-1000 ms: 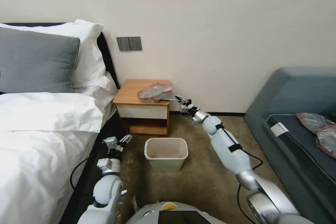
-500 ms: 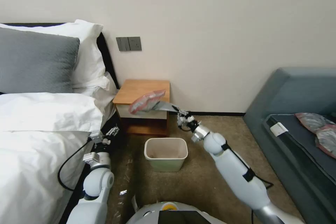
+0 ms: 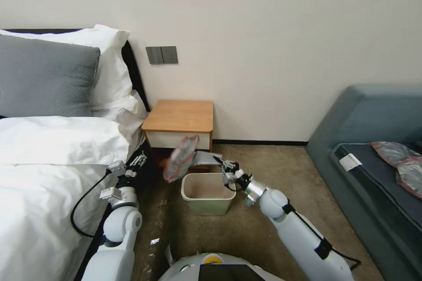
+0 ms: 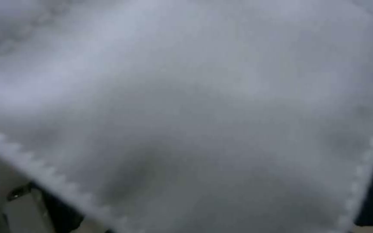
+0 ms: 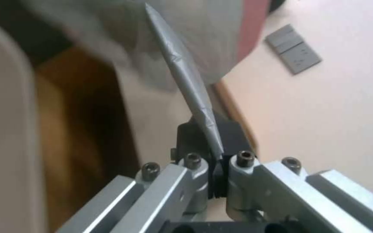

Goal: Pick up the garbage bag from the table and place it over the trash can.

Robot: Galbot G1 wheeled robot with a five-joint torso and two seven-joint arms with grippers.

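The right end effector (image 3: 225, 171), clamped on the garbage bag (image 3: 181, 158), carries it off the surface (image 3: 180, 116) above the trash can (image 3: 208, 193); next, I judge, spreading its rim over the can; the left end effector (image 3: 127, 167) idles beside the bed (image 3: 52, 175), its fingers open.

A plain cream wall (image 3: 272, 30) fills twelve o'clock, carrying a grey switch plate (image 3: 162, 55) at eleven. A bed (image 3: 48, 162) with white linen, a white pillow (image 3: 110, 66) and a grey pillow (image 3: 46, 77) takes nine o'clock. A blue-grey sofa (image 3: 365, 114) sits at three. Brown carpet (image 3: 263, 162) covers the floor, with a dark skirting (image 3: 263, 142) along the wall.
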